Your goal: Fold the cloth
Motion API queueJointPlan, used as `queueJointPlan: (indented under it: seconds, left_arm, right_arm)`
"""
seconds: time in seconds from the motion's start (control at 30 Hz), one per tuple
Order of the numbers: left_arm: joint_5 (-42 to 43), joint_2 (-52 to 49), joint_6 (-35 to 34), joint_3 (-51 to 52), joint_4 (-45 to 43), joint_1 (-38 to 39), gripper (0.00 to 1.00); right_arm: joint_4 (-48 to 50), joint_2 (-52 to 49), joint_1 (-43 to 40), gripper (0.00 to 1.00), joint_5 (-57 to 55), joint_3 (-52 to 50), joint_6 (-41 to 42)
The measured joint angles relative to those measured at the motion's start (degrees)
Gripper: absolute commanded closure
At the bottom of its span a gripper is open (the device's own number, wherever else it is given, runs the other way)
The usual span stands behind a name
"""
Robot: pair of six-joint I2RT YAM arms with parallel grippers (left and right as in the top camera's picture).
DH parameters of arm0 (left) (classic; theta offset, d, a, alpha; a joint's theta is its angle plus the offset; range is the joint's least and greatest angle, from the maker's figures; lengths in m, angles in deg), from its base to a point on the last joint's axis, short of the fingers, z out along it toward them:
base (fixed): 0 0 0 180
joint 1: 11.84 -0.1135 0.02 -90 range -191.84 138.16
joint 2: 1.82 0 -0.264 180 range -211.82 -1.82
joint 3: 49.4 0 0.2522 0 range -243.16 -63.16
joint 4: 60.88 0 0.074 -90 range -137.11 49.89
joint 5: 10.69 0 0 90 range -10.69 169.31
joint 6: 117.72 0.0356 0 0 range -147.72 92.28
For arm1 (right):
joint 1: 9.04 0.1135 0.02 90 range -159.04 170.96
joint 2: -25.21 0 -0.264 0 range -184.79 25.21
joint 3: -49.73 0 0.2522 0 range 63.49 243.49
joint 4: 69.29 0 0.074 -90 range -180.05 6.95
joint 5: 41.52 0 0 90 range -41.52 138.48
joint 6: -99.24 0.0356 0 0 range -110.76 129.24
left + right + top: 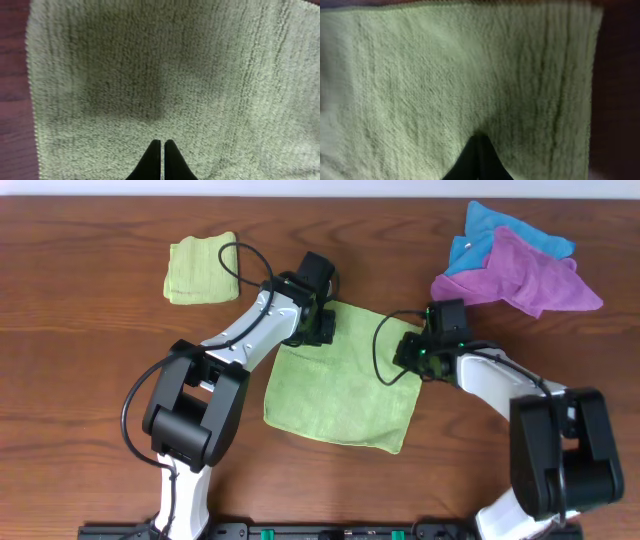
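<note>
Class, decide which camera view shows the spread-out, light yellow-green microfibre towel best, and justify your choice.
Overhead: the light yellow-green microfibre towel shows nearly whole, outline included. The left wrist view gives only a close patch with its left edge; the right wrist view, a patch with top and right edges.

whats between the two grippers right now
Overhead view: only flat cloth between the left gripper and right gripper, with the right arm's black cable looping over it.
</note>
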Motion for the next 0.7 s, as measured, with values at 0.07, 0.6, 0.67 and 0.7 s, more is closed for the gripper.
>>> queueJointPlan:
  seconds: [0.07, 0.6, 0.67, 0.7]
  left_arm:
    - [-0.85, 0.0, 0.0, 0.0, 0.04, 0.02, 0.94]
    - [-1.75, 0.0, -1.62, -0.02, 5.81, 0.04, 0.94]
    - [-1.75, 0.0, -1.86, -0.02, 6.01, 0.04, 0.94]
    - [-1.75, 0.0, -2.03, -0.02, 6.14, 0.04, 0.94]
  right_arm:
    - [0.39, -0.44, 0.04, 0.98, -0.15, 0.35, -0.2]
    - [20.63, -4.37, 0.33, 0.99, -3.13, 0.31, -10.58]
    - [21.24, -5.79, 0.33, 0.99, -3.08, 0.31, -11.08]
    - [21.42, -6.75, 0.33, 0.98, -2.86, 0.31, -11.26]
